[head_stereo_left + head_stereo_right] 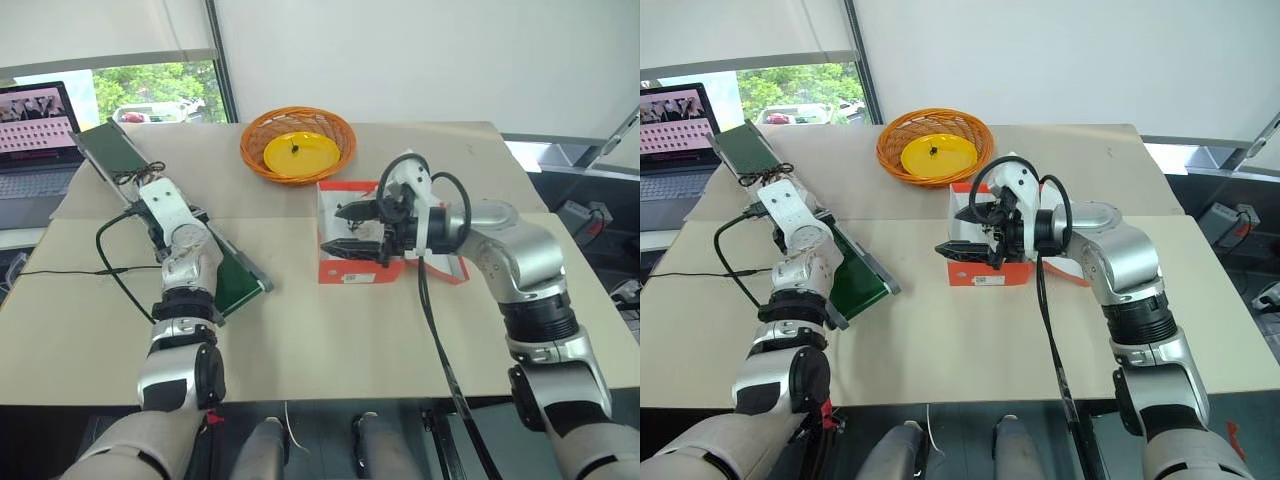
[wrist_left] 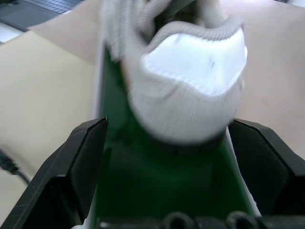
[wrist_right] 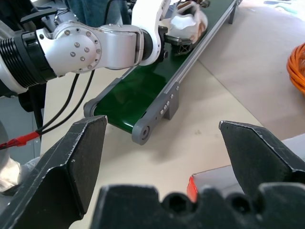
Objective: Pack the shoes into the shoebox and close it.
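The left gripper is spreading its black fingers wide around the heel of a white shoe lying on the green conveyor belt, not yet clamping it. The right gripper is hovering with its fingers parted over the near edge of the orange-red shoebox. Bare table is lying between belt and box, the wicker basket just behind.

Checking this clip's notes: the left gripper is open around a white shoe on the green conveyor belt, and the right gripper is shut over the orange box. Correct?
Not quite. The right gripper is open, not shut; the right wrist view shows its fingers spread wide above the orange box. The left gripper is indeed open around the white shoe on the green conveyor belt.
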